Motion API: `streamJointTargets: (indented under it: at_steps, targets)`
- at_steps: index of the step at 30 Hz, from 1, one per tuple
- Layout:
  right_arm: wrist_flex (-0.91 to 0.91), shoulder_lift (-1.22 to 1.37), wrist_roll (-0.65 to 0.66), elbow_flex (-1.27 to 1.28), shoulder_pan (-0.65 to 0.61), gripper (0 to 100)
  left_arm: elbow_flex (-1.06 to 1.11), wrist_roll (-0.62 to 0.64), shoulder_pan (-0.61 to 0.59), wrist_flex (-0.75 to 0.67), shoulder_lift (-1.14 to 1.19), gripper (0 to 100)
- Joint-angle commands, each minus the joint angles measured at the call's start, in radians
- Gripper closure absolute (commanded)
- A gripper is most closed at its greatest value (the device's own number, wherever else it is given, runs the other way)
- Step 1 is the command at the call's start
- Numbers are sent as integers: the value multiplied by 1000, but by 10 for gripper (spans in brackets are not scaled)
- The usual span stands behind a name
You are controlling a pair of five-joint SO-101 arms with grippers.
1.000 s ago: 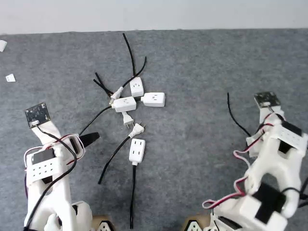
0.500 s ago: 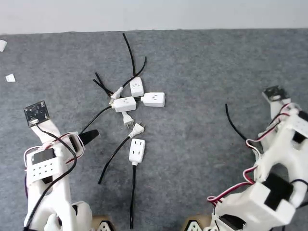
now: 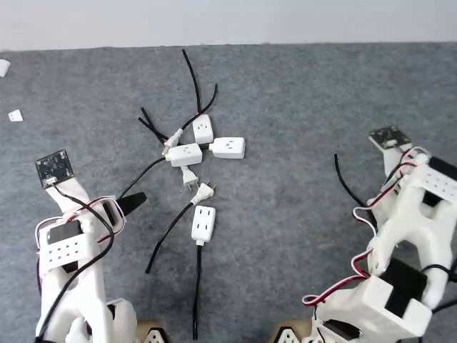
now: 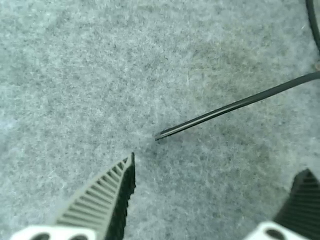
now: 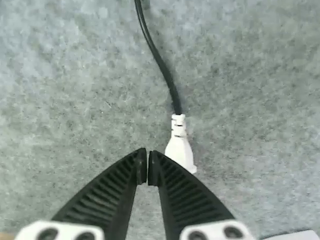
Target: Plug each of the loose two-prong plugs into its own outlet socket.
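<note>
Cluttering grey mat [image 3: 300,93], sockets [image 3: 203,223], plugs [image 3: 206,190], black cables [image 3: 192,77]

Soft, even, bright light falls on the grey felt-like table cover [image 3: 300,143] in the high view. The white block-shaped outlet sockets [image 3: 203,223] at centre frame and the thin black cables [image 3: 171,232] cast only faint, short shadows close to themselves. The pale wall strip [image 3: 285,21] along the top edge is brightest, without glare. In the right wrist view the small white two-prong plug [image 5: 180,150] is brightly lit with a weak shadow. In the left wrist view the black cable end [image 4: 225,111] casts almost none.
</note>
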Motion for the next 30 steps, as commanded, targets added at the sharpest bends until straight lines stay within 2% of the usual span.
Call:
streamJointTargets:
  at_steps: [1, 5, 14, 20, 30]
  targets:
    - [-47, -51, 14, 9, 28, 991, -16, -11, 0, -29, -3, 555]
    - [-58, -51, 89, 57, 58, 991, -16, -11, -2, -29, -2, 555]
    - [-191, 10, 137, 84, 147, 991, -16, -11, -2, -29, -2, 555]
    - [-246, 85, 150, 78, 156, 991, -16, -11, 0, -29, 2, 555]
    - [-237, 93, 147, 25, 134, 990, -18, -12, 0, -29, 2, 555]
